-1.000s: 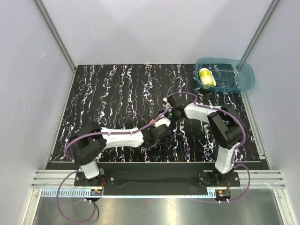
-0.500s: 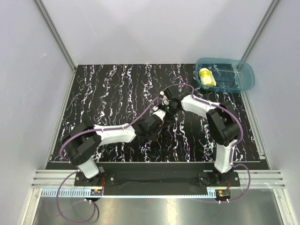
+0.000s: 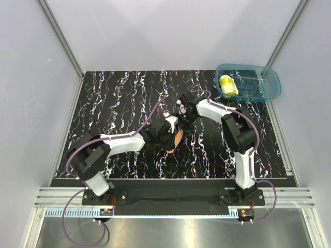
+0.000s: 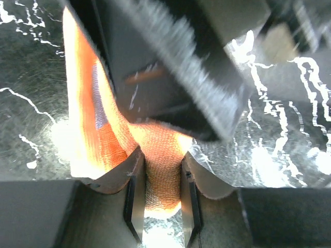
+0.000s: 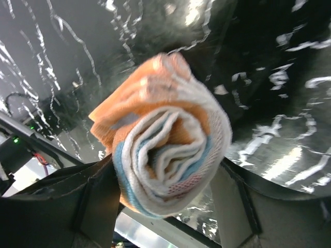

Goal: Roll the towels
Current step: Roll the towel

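The left pincer (image 4: 161, 186) is closed on the orange towel (image 4: 85, 124). A fold of the cloth is pinched between its two fingers at the lower middle of the left wrist view, and the rest is seen rising toward the upper left of that frame.

The right pincer (image 5: 165, 199) is set wide around the rolled end of the same towel, with one finger at each side of the coil in the lower half of the right wrist view. Whether the coil is pressed or merely flanked cannot be told.

The hold is judged to serve the roll: the cloth is kept from slipping on one side while the coil is contained on the other. In the top view both pincers are met near the middle of the dark marbled worktop (image 3: 119, 98).

The yellow towel (image 3: 228, 84) is found bundled inside the teal bin (image 3: 271, 85) at the upper right, so the orange one is judged the last to be finished.
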{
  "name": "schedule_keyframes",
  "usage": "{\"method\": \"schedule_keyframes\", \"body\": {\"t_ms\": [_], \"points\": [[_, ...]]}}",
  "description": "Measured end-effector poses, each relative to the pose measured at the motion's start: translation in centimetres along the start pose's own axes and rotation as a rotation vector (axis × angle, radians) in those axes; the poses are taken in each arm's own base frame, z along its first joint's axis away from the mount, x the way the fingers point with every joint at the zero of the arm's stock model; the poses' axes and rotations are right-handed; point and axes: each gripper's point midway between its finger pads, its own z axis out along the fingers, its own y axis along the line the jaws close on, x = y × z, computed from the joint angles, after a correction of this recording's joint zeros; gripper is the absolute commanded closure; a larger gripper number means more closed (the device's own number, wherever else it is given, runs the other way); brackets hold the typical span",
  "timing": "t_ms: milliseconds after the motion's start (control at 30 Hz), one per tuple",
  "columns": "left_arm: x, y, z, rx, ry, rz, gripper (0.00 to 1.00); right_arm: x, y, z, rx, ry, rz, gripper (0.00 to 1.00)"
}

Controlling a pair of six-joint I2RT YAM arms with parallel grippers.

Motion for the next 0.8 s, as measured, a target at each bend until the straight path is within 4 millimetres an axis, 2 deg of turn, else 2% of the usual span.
{"method": "schedule_keyframes", "body": {"t_ms": [200, 400, 500, 633, 800], "points": [[0.0, -0.2, -0.3, 0.069, 0.035, -0.059, 0.86, -1.9, -1.1, -0.9, 0.055, -0.013, -0.002, 0.26], [0.7, -0.6, -0.8, 0.138, 0.104, -0.127, 0.86, -5.9, -2.4, -3.3, 0.116, -0.106, 0.001, 0.25], [0.7, -0.5, -0.8, 0.172, 0.134, -0.168, 0.86, -7.3, -3.3, -4.5, 0.147, -0.159, 0.010, 0.23], [0.8, -0.5, -0.9, 0.213, 0.169, -0.215, 0.86, -7.7, -3.6, -6.4, 0.146, -0.227, 0.024, 0.22], [0.7, -0.1, -1.1, 0.292, 0.220, -0.315, 0.87, -6.3, -2.0, -9.5, 0.070, -0.317, 0.024, 0.22]]}}
